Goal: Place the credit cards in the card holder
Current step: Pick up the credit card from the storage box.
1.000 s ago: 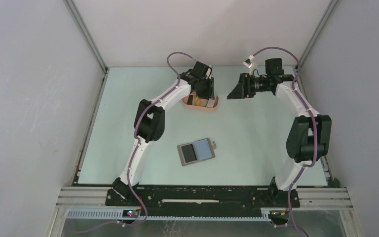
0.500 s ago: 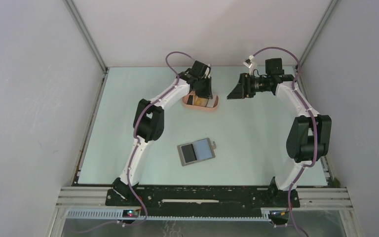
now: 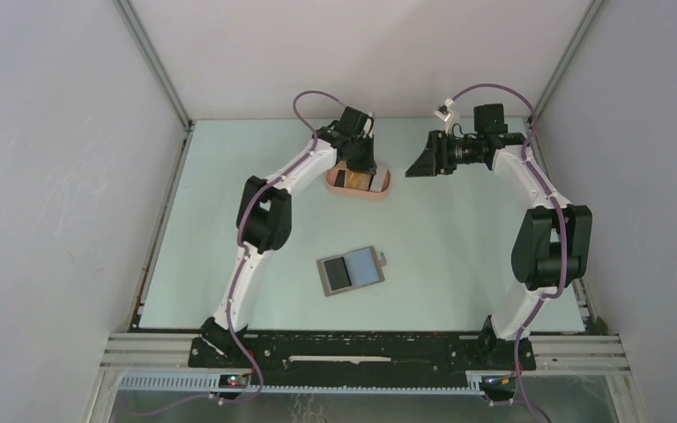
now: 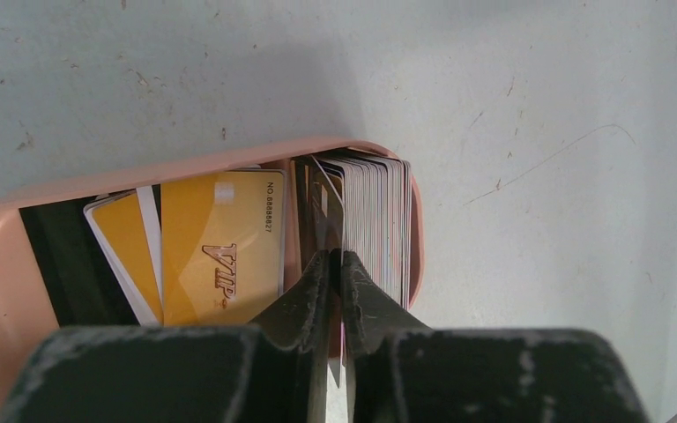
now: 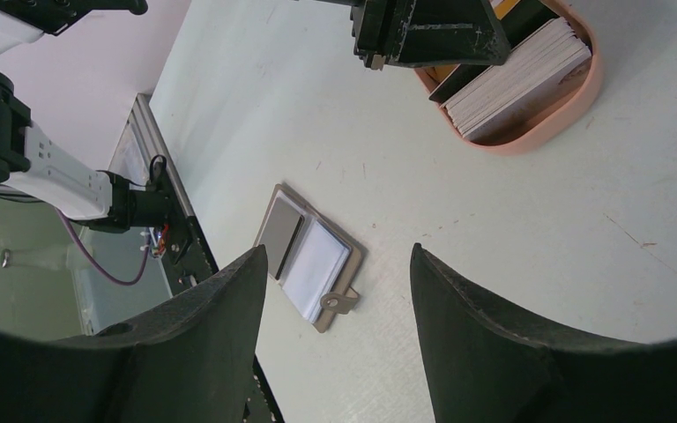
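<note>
Salmon-pink oval plastic tray (image 4: 185, 166), at the far side of the pale green counter (image 3: 458, 247), holds nearly all the credit cards. There is one packed upright stack (image 4: 375, 220), too many to count, with at least two orange-yellow cards (image 4: 220, 247) and one black card (image 4: 53, 256) beside it. One grey folding card holder (image 5: 336, 302) lies open nearer the arms, well apart from the tray, showing two cards: a dark card (image 3: 338, 274) and a pale grey-blue card (image 3: 365, 266). The task looks barely begun. Of the two arms, the left fingers (image 4: 315, 291) pinch a single card (image 4: 326, 207) of the stack, and the right fingers (image 5: 485, 335) stand wide apart, holding nothing.
</note>
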Controlling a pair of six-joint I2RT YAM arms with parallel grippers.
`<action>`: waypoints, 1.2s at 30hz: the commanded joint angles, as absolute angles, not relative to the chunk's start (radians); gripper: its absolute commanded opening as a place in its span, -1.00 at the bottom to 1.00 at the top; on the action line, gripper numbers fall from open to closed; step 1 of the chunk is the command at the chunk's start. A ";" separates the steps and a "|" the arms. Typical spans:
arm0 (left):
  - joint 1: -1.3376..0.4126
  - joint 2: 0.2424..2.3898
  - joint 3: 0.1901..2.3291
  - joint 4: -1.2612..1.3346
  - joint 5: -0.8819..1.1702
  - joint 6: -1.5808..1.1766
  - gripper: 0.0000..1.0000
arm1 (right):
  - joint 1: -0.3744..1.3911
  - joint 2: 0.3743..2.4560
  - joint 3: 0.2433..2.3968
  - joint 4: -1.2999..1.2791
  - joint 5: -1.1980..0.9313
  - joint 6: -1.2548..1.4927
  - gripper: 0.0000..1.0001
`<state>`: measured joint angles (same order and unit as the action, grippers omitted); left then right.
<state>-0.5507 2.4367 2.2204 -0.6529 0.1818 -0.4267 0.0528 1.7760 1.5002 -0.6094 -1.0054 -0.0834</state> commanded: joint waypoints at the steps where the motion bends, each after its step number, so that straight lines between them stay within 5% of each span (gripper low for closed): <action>1: -0.554 2.364 2.239 -0.625 0.190 -0.429 -0.80 | 0.046 1.775 1.506 -0.605 -1.032 -0.081 0.38; 21: -0.536 2.311 2.161 -0.586 0.142 -0.408 -1.00 | 0.049 1.782 1.505 -0.605 -1.035 -0.081 0.37; 36: -0.500 1.901 1.749 -0.312 0.096 -0.359 -1.00 | 0.093 1.712 1.469 -0.615 -0.996 -0.188 0.33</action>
<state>-0.4999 2.0640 1.8400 -0.4404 0.0692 -0.3992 0.0719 1.7779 1.4921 -0.6109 -0.9947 -0.1215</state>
